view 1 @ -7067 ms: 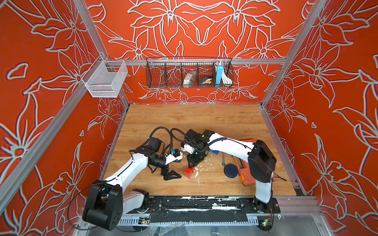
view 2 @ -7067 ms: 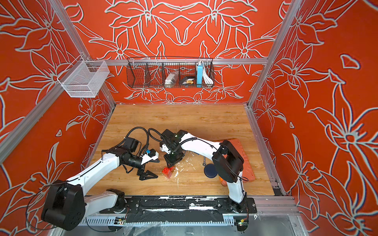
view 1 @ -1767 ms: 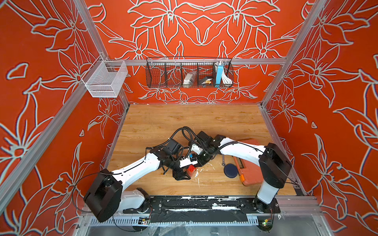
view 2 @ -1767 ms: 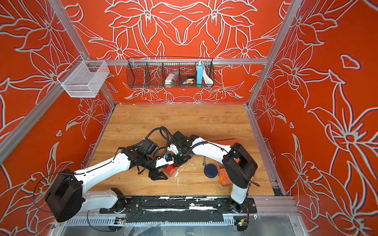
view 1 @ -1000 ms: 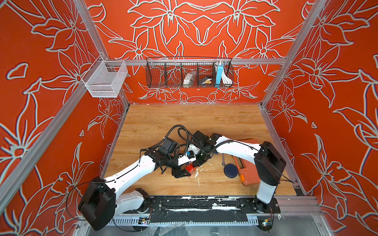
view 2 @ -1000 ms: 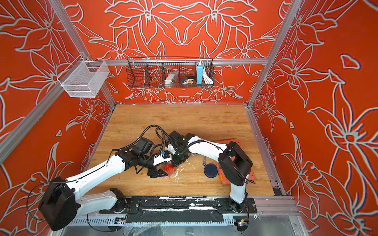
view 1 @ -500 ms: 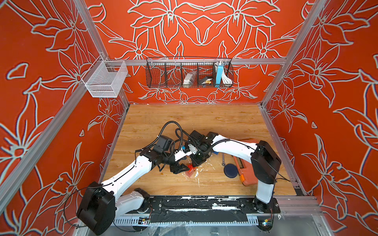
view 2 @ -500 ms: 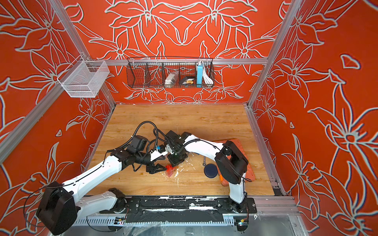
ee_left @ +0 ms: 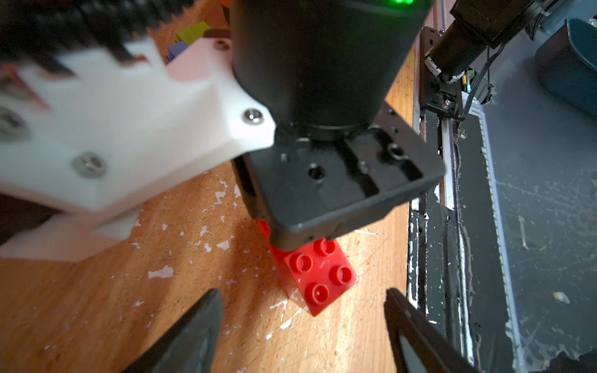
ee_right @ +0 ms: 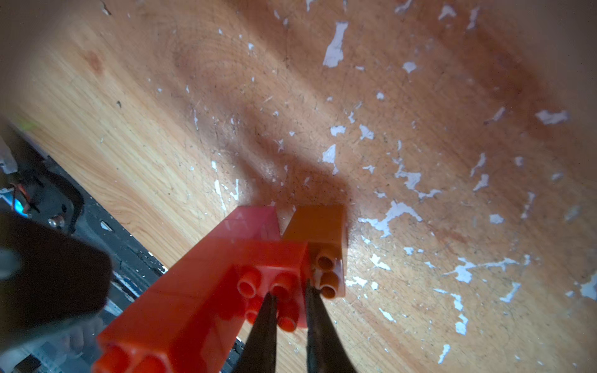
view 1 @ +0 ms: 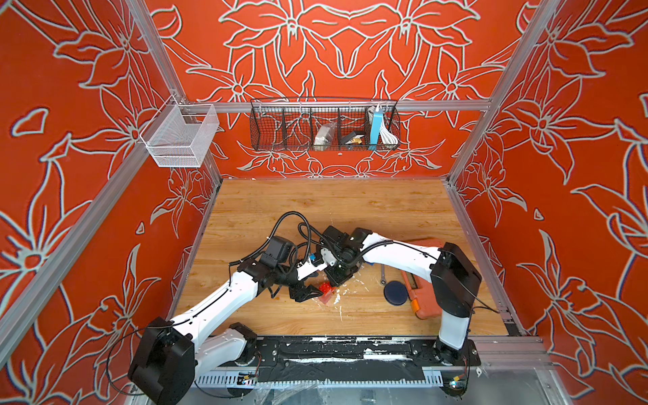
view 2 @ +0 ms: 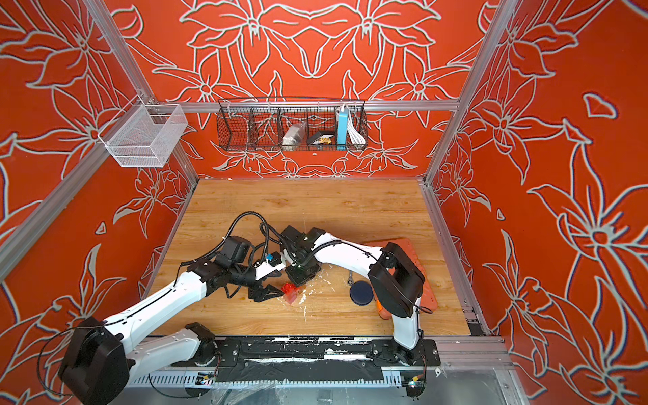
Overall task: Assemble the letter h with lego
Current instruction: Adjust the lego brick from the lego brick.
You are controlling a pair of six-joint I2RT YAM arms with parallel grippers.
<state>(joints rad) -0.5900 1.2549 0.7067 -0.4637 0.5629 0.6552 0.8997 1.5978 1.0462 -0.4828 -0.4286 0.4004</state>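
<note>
Item: red studded plastic lego brick [ee_right: 200, 290], with a pink translucent brick [ee_right: 255, 222] and an amber-brown studded brick [ee_right: 318, 229] seen touching it.
Location: scuffed wooden tabletop [view 1: 350, 210], front middle, between the arms.
Left gripper [ee_left: 302, 292]: black fingers [ee_left: 193, 332] held wide apart, nothing gripped; the red brick is found just ahead of the gap, touched by neither tip.
Right gripper [ee_right: 289, 290]: placed directly over the red brick; fingertips [ee_right: 265, 326] set nearly together astride a stud row beside the amber-brown brick; whether it is clamped cannot be told.
Nearby: orange tool case [view 1: 426, 305], dark blue round disc [view 1: 395, 292], on the right arm's side.
</note>
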